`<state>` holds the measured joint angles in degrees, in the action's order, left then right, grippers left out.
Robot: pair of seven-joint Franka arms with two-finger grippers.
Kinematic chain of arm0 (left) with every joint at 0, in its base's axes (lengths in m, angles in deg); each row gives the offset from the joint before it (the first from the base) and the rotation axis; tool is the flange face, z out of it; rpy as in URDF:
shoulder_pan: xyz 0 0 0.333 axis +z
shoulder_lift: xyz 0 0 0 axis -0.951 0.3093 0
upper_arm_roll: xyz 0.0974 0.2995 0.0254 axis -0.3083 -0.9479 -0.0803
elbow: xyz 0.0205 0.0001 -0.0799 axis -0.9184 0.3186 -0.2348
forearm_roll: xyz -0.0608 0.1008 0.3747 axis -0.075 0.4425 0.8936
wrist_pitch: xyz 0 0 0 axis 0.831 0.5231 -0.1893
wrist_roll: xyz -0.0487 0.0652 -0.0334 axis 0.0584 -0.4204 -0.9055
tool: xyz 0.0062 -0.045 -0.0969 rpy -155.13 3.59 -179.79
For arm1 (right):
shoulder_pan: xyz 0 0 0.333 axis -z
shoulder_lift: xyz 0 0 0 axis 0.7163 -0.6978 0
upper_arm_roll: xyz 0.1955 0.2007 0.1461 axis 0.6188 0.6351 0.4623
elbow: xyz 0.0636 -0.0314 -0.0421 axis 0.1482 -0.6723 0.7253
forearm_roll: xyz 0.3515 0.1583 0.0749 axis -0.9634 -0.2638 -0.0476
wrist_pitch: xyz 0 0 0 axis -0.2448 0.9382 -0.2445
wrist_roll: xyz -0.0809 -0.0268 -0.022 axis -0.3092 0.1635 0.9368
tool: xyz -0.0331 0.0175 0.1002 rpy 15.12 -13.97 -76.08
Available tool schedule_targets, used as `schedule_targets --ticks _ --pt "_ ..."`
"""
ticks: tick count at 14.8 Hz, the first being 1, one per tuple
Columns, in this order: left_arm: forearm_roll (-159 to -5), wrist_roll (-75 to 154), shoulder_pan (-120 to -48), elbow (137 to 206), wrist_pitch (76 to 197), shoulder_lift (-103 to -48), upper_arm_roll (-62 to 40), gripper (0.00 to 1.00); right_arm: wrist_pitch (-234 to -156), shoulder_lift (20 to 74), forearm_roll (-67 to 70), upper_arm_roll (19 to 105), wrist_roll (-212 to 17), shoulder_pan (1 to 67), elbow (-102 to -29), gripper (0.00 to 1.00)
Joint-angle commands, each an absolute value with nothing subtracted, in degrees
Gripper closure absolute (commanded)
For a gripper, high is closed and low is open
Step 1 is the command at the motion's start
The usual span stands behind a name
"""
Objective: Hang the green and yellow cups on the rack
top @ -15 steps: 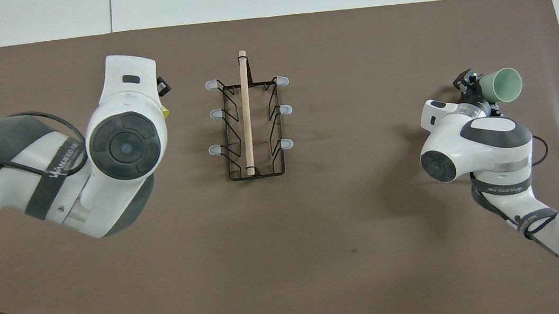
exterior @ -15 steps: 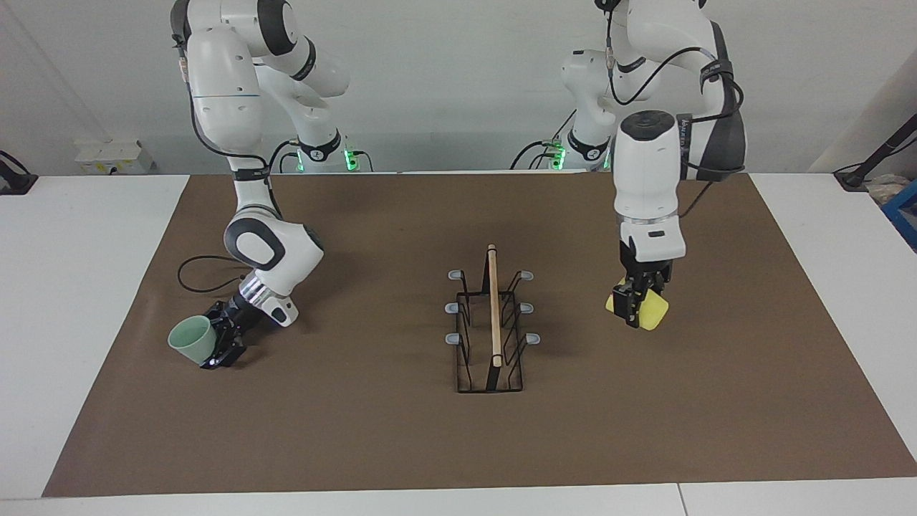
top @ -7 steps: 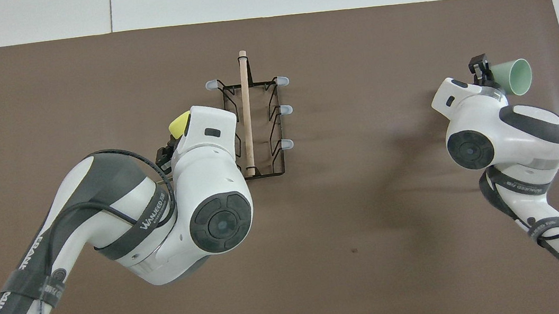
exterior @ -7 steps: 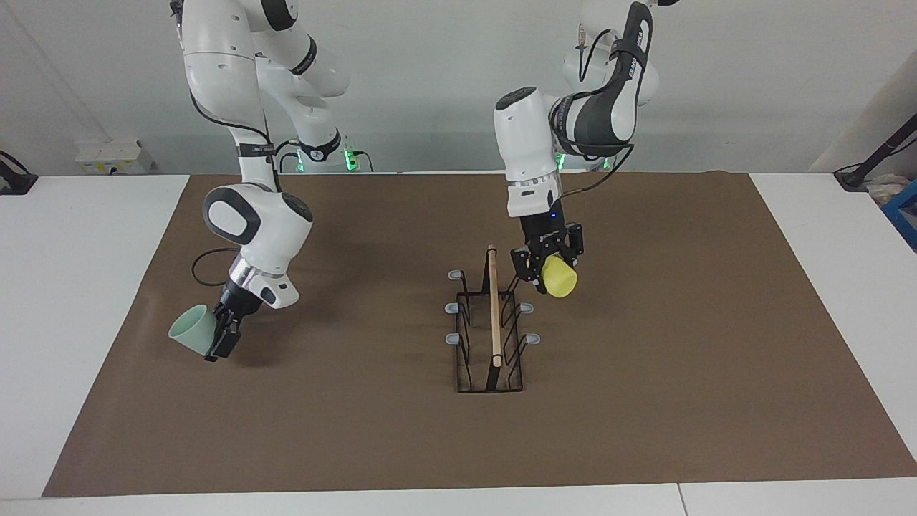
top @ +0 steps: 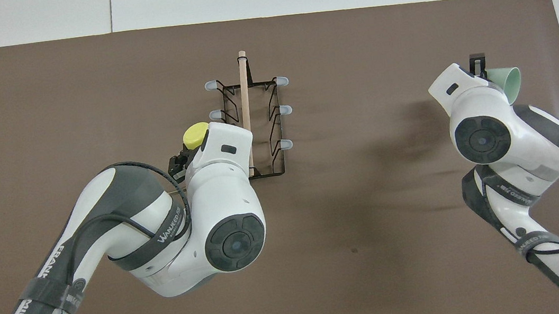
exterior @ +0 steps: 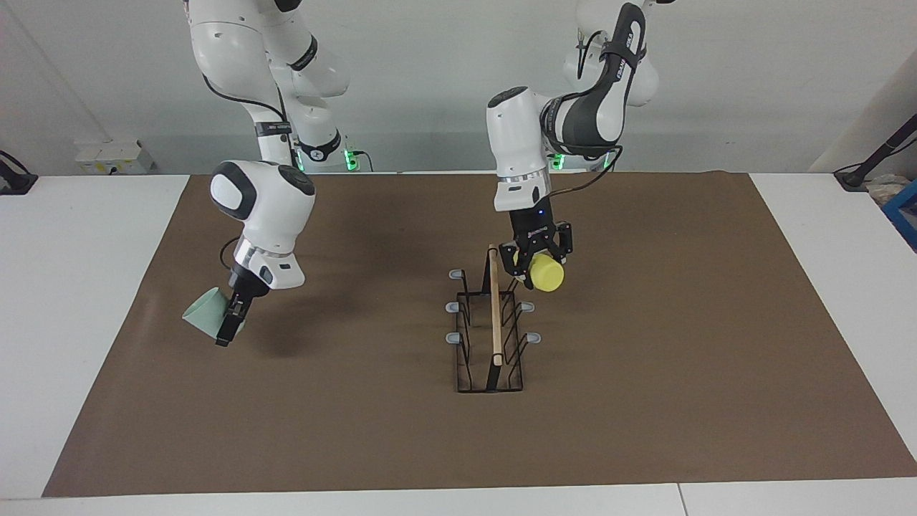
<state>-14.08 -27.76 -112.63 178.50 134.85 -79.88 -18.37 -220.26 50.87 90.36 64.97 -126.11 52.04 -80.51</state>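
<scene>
The black wire rack (exterior: 494, 373) with its wooden rod (exterior: 493, 308) stands mid-mat; it also shows in the overhead view (top: 278, 125). My left gripper (exterior: 537, 259) is shut on the yellow cup (exterior: 546, 275), held on its side against the rack's end nearest the robots, on the left arm's side. The prong there is hidden by the cup. The yellow cup also shows in the overhead view (top: 195, 133). My right gripper (exterior: 229, 326) is shut on the mint green cup (exterior: 204, 315), tilted in the air over the mat toward the right arm's end; it also shows from above (top: 509, 83).
A brown mat (exterior: 645, 401) covers the white table (exterior: 86, 287). The rack's other grey-tipped prongs (exterior: 452, 307) stand bare. A black cable (exterior: 197, 276) runs along the right arm.
My left gripper carried the yellow cup from the left arm's end of the mat to the rack. My right gripper lifted and turned the green cup, moving a little toward the rack.
</scene>
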Motion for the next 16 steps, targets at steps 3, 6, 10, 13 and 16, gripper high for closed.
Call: schedule_targets --ticks 3,6,10,13,16 --pt "-13.77 -28.65 -113.64 181.45 135.30 -82.76 -18.99 0.00 -205.26 52.09 72.33 72.18 -132.17 52.52 -73.78 1.00" --pt "-13.95 -27.85 -112.86 179.17 134.07 -82.58 -18.99 0.00 -193.39 51.92 62.22 74.21 -133.77 52.43 -66.66 1.00" --pt "-14.04 -26.54 -109.35 176.97 134.41 -82.76 -18.99 0.00 -188.43 52.35 44.39 73.95 -133.76 53.74 -62.07 1.00" --pt "-18.41 -15.95 -104.61 175.38 134.77 -82.41 -18.99 0.00 -190.36 53.15 38.04 74.13 -133.15 54.10 -61.98 1.00" --pt "-29.04 1.71 -99.24 174.15 134.77 -82.58 -19.07 0.00 -196.24 53.32 31.18 74.13 -134.55 54.10 -62.15 1.00"
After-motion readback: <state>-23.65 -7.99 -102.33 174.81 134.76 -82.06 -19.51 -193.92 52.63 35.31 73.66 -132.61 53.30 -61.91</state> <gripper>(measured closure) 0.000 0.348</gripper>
